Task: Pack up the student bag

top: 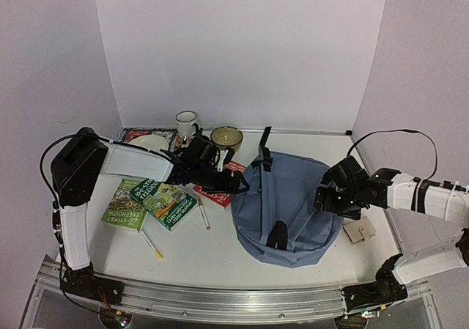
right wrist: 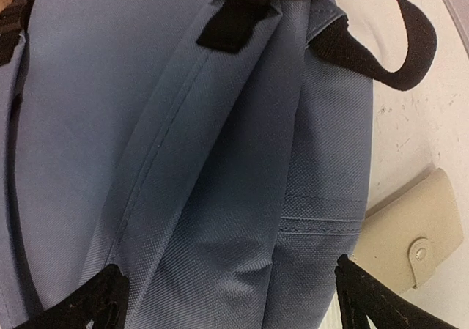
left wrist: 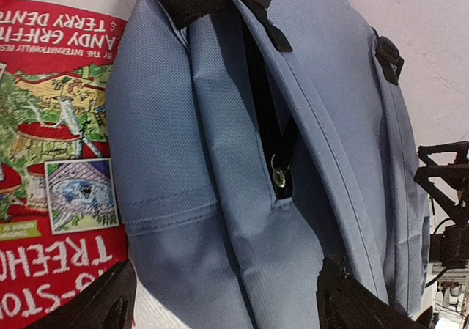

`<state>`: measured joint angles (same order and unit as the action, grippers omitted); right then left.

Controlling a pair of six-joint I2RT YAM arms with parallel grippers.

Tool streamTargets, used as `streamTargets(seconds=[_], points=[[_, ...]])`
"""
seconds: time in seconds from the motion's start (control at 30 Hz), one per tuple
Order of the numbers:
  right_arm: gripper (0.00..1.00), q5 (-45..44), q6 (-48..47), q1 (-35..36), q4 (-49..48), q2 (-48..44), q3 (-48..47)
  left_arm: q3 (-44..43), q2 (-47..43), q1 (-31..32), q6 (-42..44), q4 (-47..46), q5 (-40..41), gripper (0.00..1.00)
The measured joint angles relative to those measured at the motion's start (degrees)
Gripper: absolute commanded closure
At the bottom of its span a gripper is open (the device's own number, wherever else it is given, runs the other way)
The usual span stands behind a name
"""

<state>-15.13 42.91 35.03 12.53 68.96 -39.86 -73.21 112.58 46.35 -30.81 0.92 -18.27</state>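
Note:
The student bag (top: 289, 197), grey-blue with black straps, lies flat right of the table's middle. My left gripper (top: 236, 185) is at its left edge. In the left wrist view the left gripper (left wrist: 227, 303) is open, its fingers (left wrist: 99, 303) wide apart either side of a ridge of the student bag (left wrist: 220, 197). Just ahead is a dark zipper slit with a metal pull (left wrist: 279, 174). My right gripper (top: 322, 197) is at the bag's right edge. In the right wrist view the right gripper (right wrist: 231, 285) is open over a fold of the student bag (right wrist: 220, 168).
Two green books (top: 146, 201) and a red book (top: 218, 192) lie left of the bag, the red book (left wrist: 51, 160) partly under it. Two pens (top: 201, 213) lie near them. A white mug (top: 186, 124) and a bowl (top: 226, 137) stand at the back. A beige wallet (top: 359, 230) (right wrist: 410, 241) lies right of the bag.

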Motion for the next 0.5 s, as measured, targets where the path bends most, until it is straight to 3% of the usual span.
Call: streamTargets(seconds=[0.13, 0.23, 0.37, 0.5], points=[[0.03, 2.05, 0.65, -1.26, -4.66, 2.77, 2.04, -3.69, 4.97, 0.81, 0.62, 0.15, -0.57, 0.16], [0.11, 2.79, 0.67, -1.43, -7.91, 4.36, 3.35, -6.04, 7.84, 1.39, 0.81, 0.70, -0.78, 0.21], [0.38, 3.89, 0.18, -1.57, -10.78, 5.77, 4.34, -8.41, 10.97, 2.13, 0.86, 0.97, -1.52, 0.40], [0.73, 4.02, -0.91, -1.89, -12.08, 6.70, 4.47, -10.24, 12.40, 2.99, 0.84, 1.69, -2.59, 0.76]])
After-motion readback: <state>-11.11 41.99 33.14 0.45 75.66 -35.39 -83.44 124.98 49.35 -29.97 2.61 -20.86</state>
